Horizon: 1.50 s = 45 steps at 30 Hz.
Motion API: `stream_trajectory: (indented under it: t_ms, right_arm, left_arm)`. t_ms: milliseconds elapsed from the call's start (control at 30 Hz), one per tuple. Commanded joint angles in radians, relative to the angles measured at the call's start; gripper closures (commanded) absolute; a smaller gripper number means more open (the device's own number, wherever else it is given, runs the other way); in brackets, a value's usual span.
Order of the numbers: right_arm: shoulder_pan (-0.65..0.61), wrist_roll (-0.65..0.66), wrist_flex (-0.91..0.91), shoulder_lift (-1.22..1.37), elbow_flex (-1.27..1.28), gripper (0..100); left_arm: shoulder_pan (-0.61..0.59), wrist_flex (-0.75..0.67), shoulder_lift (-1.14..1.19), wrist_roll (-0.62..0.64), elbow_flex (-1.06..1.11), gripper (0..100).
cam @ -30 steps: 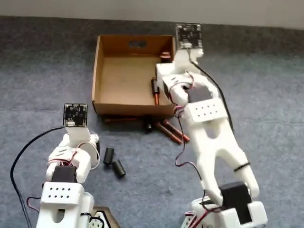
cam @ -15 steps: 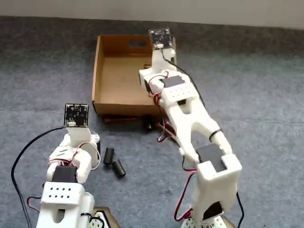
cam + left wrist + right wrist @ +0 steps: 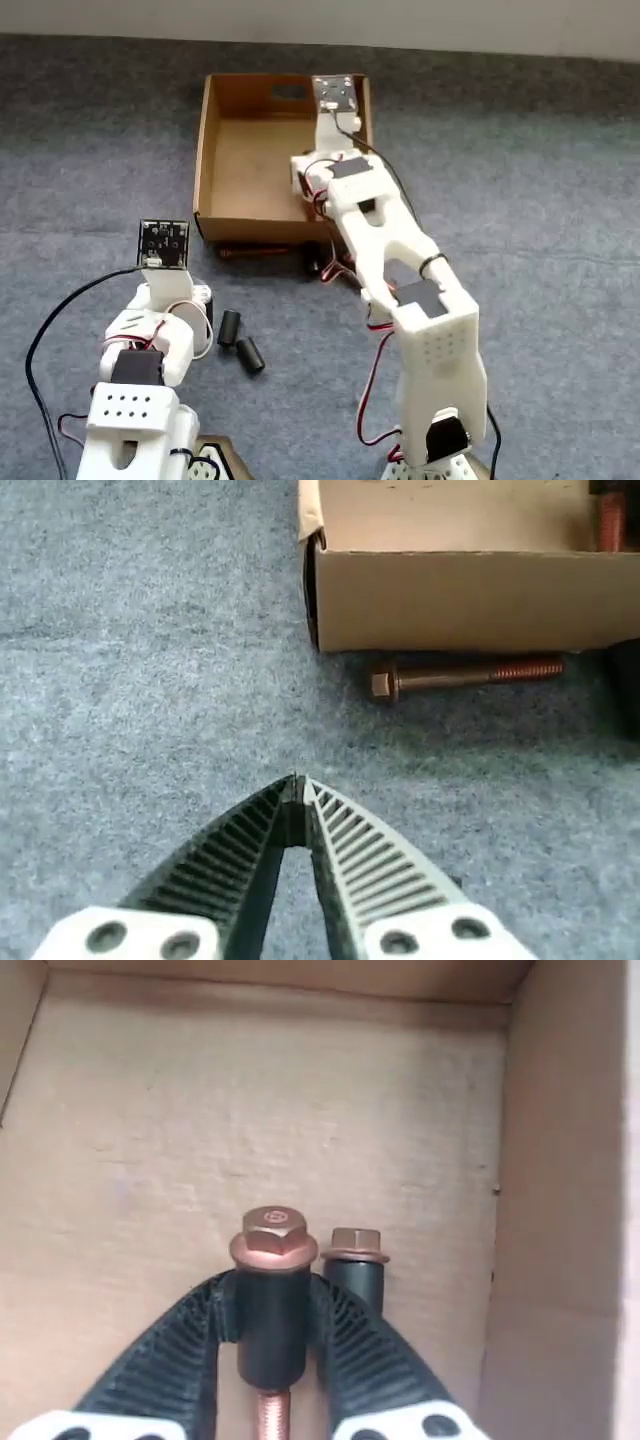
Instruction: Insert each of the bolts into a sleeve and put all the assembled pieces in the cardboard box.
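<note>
My left gripper: tips pressed together, holding nothing, over carpet near cardboard box near-left corner.
Loose sleeves: 3, 2 on carpet right of left arm and 1 against box near wall.
Bare bolt: 1 in plain sight, along box near wall; others under right arm, count unclear.
My right gripper: clamped on assembled piece, inside box, right side.
Second assembled piece: just beside the first.
Change: right arm swung left from box right wall to over interior; left arm unmoved.
</note>
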Motion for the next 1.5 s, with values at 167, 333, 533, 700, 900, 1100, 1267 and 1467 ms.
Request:
stream_trajectory:
  t_ms: [167,333,533,700,900,1100,1267,1467]
  right_arm:
    - [-0.019,0.058,0.054,0.016,-0.099,99.3]
    - [-0.018,0.058,0.053,0.044,-0.099,99.3]
    - [-0.002,0.060,0.051,0.050,-0.099,99.3]
    - [0.021,0.061,0.051,0.051,-0.093,99.3]
    - [0.038,0.120,0.054,0.048,-0.091,99.3]
    - [0.021,0.127,0.054,0.050,-0.094,99.3]
    - [0.021,0.121,0.053,0.051,-0.091,99.3]
    - [0.024,0.040,0.105,0.111,-0.119,99.3]
  left_arm:
    - [0.012,-0.018,-0.013,-0.006,-0.005,99]
    - [0.012,-0.018,-0.013,-0.006,-0.005,99]
    - [0.012,-0.018,-0.013,-0.006,-0.005,99]
    - [0.012,-0.018,-0.013,-0.006,-0.005,99]
    - [0.012,-0.018,-0.013,-0.006,-0.005,99]
    - [0.012,-0.018,-0.013,-0.006,-0.005,99]
    - [0.012,-0.018,-0.013,-0.006,-0.005,99]
    - [0.010,-0.018,-0.013,-0.006,-0.005,99]
